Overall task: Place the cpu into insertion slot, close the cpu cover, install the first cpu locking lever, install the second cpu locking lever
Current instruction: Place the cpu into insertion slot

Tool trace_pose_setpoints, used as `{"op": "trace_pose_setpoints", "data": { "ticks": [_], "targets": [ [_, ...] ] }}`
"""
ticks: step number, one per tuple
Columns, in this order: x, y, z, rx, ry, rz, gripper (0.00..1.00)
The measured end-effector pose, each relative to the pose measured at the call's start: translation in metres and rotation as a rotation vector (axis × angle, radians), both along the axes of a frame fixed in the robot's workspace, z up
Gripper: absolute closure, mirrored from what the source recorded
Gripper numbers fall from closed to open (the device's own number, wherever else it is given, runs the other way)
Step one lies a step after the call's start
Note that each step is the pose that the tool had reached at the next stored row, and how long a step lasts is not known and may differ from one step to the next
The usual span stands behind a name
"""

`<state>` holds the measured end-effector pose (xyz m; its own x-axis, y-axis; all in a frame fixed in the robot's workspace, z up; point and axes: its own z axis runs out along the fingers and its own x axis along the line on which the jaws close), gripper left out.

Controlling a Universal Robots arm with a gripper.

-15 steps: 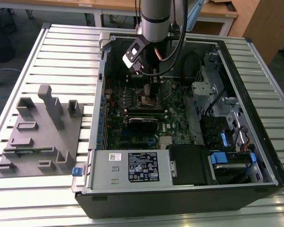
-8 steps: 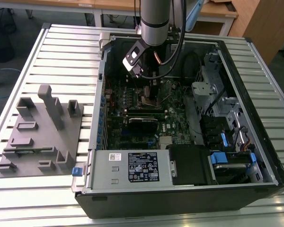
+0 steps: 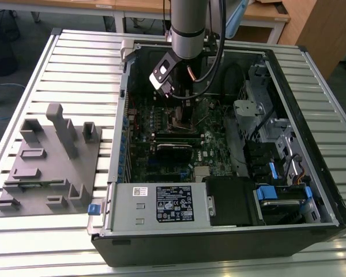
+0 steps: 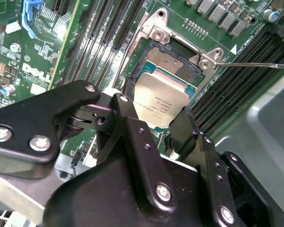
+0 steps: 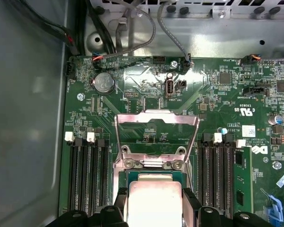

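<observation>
The pincer (image 4: pixel 156 112) clamps the cpu (image 4: pixel 162 100) over its socket (image 4: pixel 173 60), cpu cover (image 5: pixel 156 117) raised, memory slots (image 5: pixel 85 179) flanking.

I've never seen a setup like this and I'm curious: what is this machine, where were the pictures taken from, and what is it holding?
It is a robot arm that reaches down into an open computer case lying on a slatted metal table; a grey holder block sits at the exterior view's left. The exterior view looks on from off the arm; both wrist views come from cameras riding on it. Its two black fingers are shut on the cpu, a flat silver square, over the open socket. In the first wrist view the cpu cover stands swung up.
</observation>
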<state>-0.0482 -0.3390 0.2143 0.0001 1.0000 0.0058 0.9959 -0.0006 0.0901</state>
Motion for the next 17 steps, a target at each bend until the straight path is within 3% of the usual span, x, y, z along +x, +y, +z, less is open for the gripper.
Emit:
{"op": "trace_pose_setpoints", "data": {
  "ticks": [17],
  "targets": [
    [-0.0048,0.0,-0.0087,0.0001,-0.0001,0.0,0.46]
  ]
}}
